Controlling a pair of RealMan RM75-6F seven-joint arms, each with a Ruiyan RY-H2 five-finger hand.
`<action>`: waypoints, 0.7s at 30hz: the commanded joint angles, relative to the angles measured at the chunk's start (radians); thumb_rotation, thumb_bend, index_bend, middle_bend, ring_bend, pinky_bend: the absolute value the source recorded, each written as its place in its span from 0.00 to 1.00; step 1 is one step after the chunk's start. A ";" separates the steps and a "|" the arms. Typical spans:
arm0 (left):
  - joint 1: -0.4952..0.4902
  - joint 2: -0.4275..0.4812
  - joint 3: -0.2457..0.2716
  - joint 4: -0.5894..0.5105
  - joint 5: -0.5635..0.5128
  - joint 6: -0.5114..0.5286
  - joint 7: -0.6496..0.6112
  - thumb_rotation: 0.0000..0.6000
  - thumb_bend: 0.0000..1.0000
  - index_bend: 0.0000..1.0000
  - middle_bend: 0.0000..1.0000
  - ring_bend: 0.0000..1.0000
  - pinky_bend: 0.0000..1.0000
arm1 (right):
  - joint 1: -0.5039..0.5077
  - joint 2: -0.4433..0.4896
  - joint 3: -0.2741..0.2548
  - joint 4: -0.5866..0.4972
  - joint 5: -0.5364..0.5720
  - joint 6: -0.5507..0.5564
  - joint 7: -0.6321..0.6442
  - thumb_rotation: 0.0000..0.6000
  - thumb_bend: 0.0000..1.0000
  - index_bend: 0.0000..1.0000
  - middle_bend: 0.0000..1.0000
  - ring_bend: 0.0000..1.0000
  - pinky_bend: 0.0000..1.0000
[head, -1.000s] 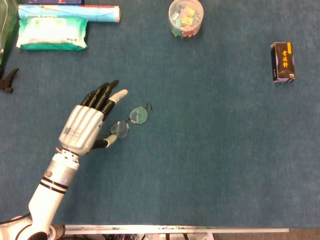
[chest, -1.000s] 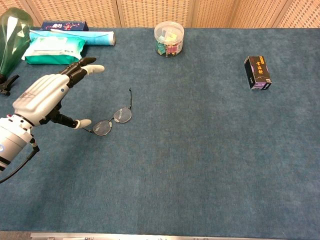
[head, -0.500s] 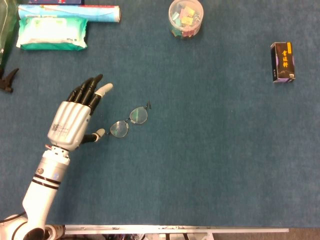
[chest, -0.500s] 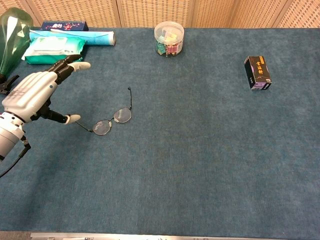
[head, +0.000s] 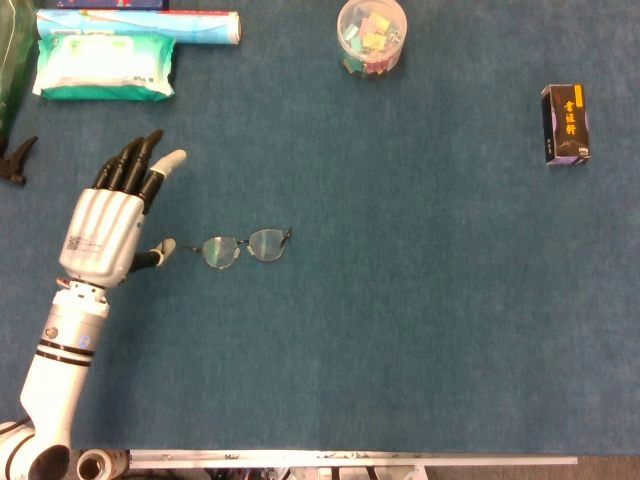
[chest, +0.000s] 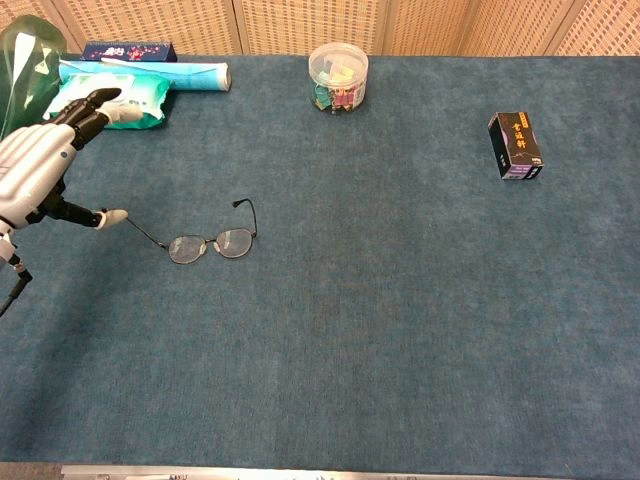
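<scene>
One left hand, fingers spread and holding nothing, sits just left of the glasses on wide bare table.

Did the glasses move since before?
Yes. The glasses slid left and swung flatter, ending farther from the black box; the left robot hand also went left.

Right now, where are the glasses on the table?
The glasses lie flat on the blue table, left of centre in both views, just right of the left robot hand, whose thumb tip is at one temple arm.
</scene>
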 joint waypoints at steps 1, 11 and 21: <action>-0.001 0.004 -0.007 0.008 -0.010 -0.001 -0.004 1.00 0.13 0.14 0.00 0.00 0.14 | 0.001 -0.001 0.001 0.001 0.001 -0.001 -0.002 1.00 0.16 0.51 0.47 0.36 0.60; 0.000 0.012 -0.018 0.024 -0.037 -0.003 -0.001 1.00 0.13 0.14 0.00 0.00 0.14 | 0.002 0.000 0.002 0.003 0.001 -0.002 0.001 1.00 0.16 0.51 0.47 0.36 0.60; 0.004 0.019 -0.013 0.003 -0.046 -0.003 0.012 1.00 0.13 0.14 0.00 0.00 0.14 | 0.001 0.000 0.002 -0.001 -0.003 0.002 0.005 1.00 0.16 0.51 0.47 0.36 0.60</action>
